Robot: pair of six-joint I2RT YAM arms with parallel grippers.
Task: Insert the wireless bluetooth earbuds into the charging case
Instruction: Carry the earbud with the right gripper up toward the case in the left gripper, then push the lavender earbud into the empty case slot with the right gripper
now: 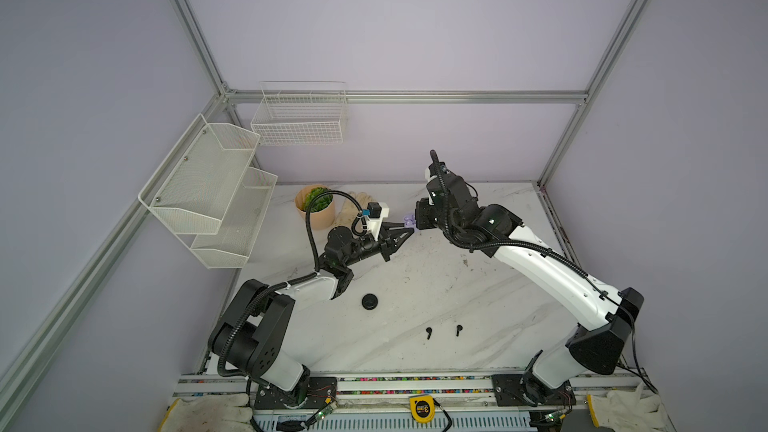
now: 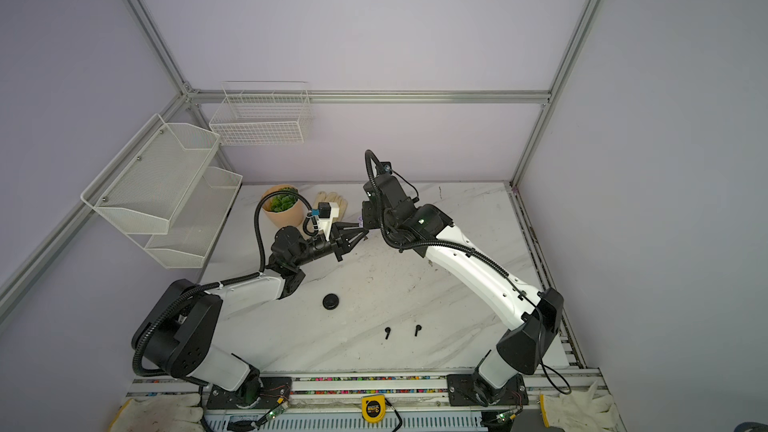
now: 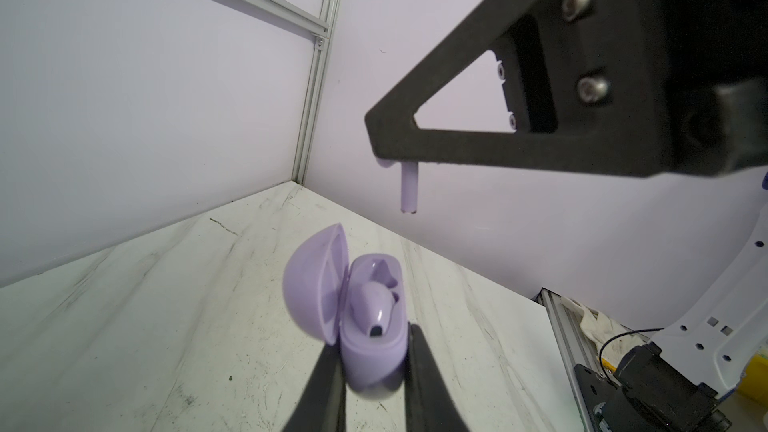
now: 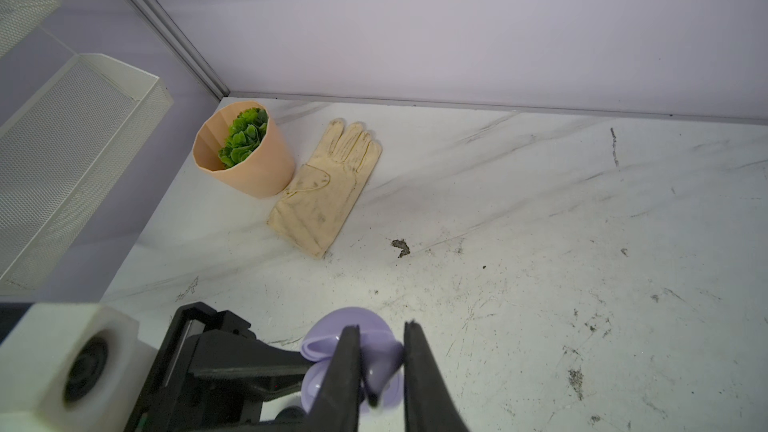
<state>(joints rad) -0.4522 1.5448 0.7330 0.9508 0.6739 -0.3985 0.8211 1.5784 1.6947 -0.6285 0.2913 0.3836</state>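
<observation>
The step in hand looks to be seating the second lilac earbud. The left gripper [image 3: 374,347] is pressed onto the lilac case [image 3: 370,376], one finger on each side of its body, with the lid [image 3: 316,284] swung open to one side of the fingers. One seated earbud [image 3: 374,305] sits in the pocket nearer those fingers, and the pocket beyond it looks empty. The right gripper [image 4: 383,326] pinches the other lilac earbud [image 4: 382,371] by its head. The stem hangs below its tips, above the case and apart from it. I judge that the next move calls for bringing the stem straight over the empty pocket and lowering it in without knocking the lid. Only then should the fingers let go, since a tilted stem would likely catch the rim. Two black earbuds [image 1: 428,332] and a black case [image 1: 369,302] lie on the table [image 1: 415,276], well away from both grippers and untouched.
</observation>
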